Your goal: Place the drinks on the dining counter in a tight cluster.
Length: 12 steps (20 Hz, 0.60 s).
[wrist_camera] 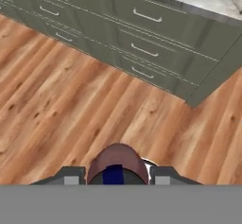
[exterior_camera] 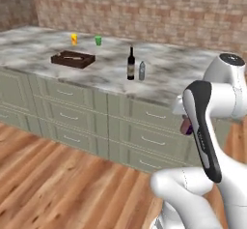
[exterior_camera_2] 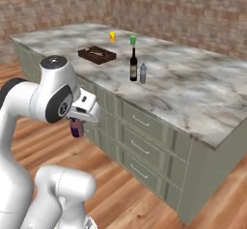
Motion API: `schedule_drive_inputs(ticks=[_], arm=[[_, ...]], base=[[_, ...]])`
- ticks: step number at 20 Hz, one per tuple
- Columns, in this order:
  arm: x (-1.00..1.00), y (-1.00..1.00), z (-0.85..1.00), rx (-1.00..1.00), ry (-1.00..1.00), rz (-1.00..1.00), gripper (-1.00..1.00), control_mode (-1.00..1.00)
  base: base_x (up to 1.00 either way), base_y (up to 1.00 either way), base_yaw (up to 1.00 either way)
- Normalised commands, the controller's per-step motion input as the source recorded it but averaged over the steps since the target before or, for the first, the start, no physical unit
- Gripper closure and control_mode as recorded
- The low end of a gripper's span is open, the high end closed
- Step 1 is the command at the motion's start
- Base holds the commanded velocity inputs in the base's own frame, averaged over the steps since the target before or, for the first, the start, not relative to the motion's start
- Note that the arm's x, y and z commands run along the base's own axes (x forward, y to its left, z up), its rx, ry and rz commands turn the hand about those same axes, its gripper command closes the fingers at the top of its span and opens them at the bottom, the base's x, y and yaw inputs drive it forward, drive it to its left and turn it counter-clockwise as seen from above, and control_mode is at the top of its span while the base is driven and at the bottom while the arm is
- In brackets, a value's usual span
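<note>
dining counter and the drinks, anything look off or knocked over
Nothing is tipped or spilled. The wine bottle and water bottle stand upright side by side on the dining counter. The small red bottle is off the counter, held in the jaws above the floor.

Arm folded low, gripper [wrist_camera: 116, 178] clamped on small red bottle [wrist_camera: 116, 164]

Jaws clamp the small red bottle [wrist_camera: 117, 168] above wooden floor [wrist_camera: 71, 114].

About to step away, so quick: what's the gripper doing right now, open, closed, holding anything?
Gripper: closed on the small red bottle, carried above the wood floor, short of the dining counter.
</note>
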Motion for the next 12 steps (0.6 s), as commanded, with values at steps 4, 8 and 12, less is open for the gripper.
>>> schedule_drive_inputs(ticks=[4,8,12], arm=[[0.0,0.0,0.0,0.0,0.0,0.0,1.0,1.0],[0.0,0.0,0.0,0.0,0.0,0.0,1.0,1.0],[0.0,0.0,0.0,0.0,0.0,0.0,1.0,1.0]], base=[[0.68,0.0,0.0],[0.7,0.0,-0.23],[0.23,0.0,-0.46]])
